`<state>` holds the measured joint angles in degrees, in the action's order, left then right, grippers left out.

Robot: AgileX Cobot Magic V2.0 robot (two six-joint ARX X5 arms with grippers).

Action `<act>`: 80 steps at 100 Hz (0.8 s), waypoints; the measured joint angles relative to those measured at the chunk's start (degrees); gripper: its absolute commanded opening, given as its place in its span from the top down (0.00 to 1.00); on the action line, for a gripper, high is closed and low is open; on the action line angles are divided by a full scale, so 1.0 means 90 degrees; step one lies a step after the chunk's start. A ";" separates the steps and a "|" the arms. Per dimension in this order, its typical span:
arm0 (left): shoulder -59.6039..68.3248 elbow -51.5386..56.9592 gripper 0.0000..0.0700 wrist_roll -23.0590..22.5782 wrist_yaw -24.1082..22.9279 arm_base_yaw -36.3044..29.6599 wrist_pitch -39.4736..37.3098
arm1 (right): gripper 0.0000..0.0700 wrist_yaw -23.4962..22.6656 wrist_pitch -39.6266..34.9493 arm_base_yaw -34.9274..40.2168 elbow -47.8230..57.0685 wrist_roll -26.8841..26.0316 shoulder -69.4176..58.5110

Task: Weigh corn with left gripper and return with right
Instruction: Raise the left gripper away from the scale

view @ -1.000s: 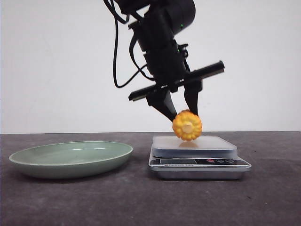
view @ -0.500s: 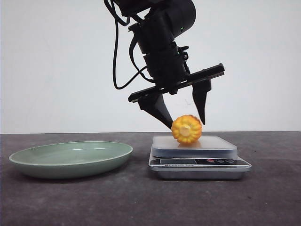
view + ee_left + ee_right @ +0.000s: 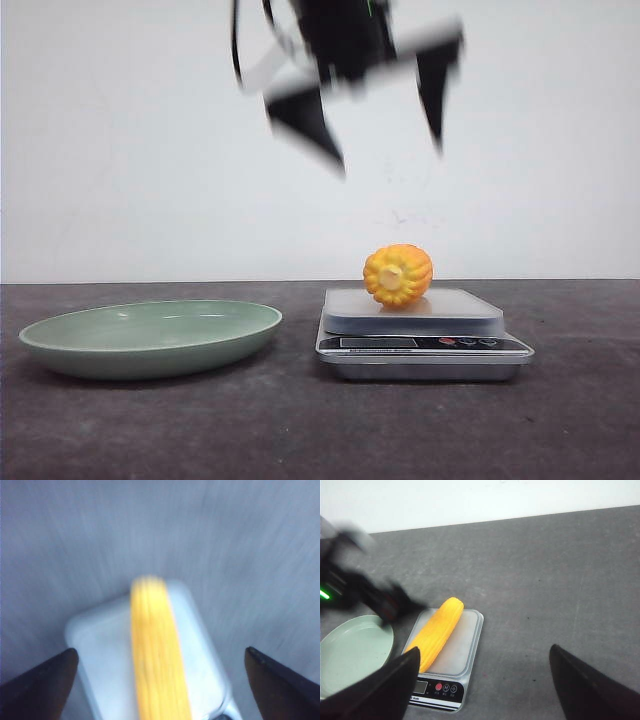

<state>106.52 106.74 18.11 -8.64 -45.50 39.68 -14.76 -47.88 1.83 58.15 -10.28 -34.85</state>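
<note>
The corn (image 3: 398,275), a yellow-orange cob with its pale cut end facing the front camera, lies alone on the platform of the kitchen scale (image 3: 412,312). My left gripper (image 3: 388,158) is open and empty, blurred by motion, well above the corn. In the left wrist view the corn (image 3: 157,655) shows as a blurred yellow streak on the scale (image 3: 105,650), between the wide-apart fingers of the left gripper (image 3: 161,651). My right gripper (image 3: 484,649) is open and empty, high above the table; its view shows the corn (image 3: 437,630) lying along the scale (image 3: 462,650).
A pale green plate (image 3: 150,335) sits on the dark table left of the scale; it also shows in the right wrist view (image 3: 355,650). The scale's display and buttons (image 3: 420,343) face the front. The blurred left arm (image 3: 365,595) hangs high above the scale.
My left gripper opened, let the corn go onto the scale, and rose quickly away. The corn settled on the platform.
</note>
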 measured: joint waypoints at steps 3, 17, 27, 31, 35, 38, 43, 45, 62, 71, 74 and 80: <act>-0.0279 0.0182 0.09 -0.0141 -0.0124 0.0034 0.0061 | 0.26 -0.0005 -0.0012 0.0000 0.0000 0.0000 0.0000; -0.1700 0.0704 0.09 -0.0729 -0.0884 0.0396 0.0347 | 0.26 -0.0010 -0.0039 0.0053 0.0000 0.0000 0.0000; -0.2552 0.0716 0.09 -0.0920 -0.1173 0.0877 0.0814 | 0.26 -0.0012 -0.0039 0.0138 0.0000 0.0000 0.0000; -0.2824 0.0707 0.09 -0.0954 -0.1285 0.1098 0.1076 | 0.26 -0.0012 -0.0039 0.0172 0.0000 0.0000 0.0000; -0.3084 0.0680 0.09 -0.0988 -0.1401 0.1311 0.1350 | 0.26 -0.0012 -0.0039 0.0211 0.0000 0.0000 0.0000; -0.3269 0.0661 0.09 -0.1022 -0.1472 0.1479 0.1576 | 0.26 -0.0012 -0.0039 0.0231 0.0000 0.0000 0.0000; -0.3582 0.0641 0.09 -0.1066 -0.1588 0.1744 0.1989 | 0.26 -0.0012 -0.0039 0.0287 0.0000 0.0000 -0.0002; -0.3708 0.0636 0.09 -0.1071 -0.1625 0.1855 0.2157 | 0.26 -0.0012 -0.0036 0.0308 0.0000 0.0000 -0.0005; -0.4889 0.0629 0.09 -0.1093 -0.2086 0.2589 0.3400 | 0.26 -0.0007 0.0078 0.0534 0.0000 0.0000 -0.0058; -0.5459 0.0610 0.09 -0.1076 -0.2339 0.2654 0.3874 | 0.26 -0.0010 0.0163 0.0680 0.0000 0.0000 -0.0148; -0.5668 0.0585 0.09 -0.1047 -0.2361 0.2654 0.3983 | 0.26 -0.0010 0.0182 0.0729 0.0000 0.0000 -0.0194; -0.6084 0.0500 0.09 -0.0928 -0.2365 0.2654 0.4170 | 0.26 -0.0010 0.0204 0.0816 0.0000 0.0000 -0.0294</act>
<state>51.77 111.24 9.76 -29.93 -21.61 77.21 -14.85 -46.04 9.17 58.15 -10.28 -37.50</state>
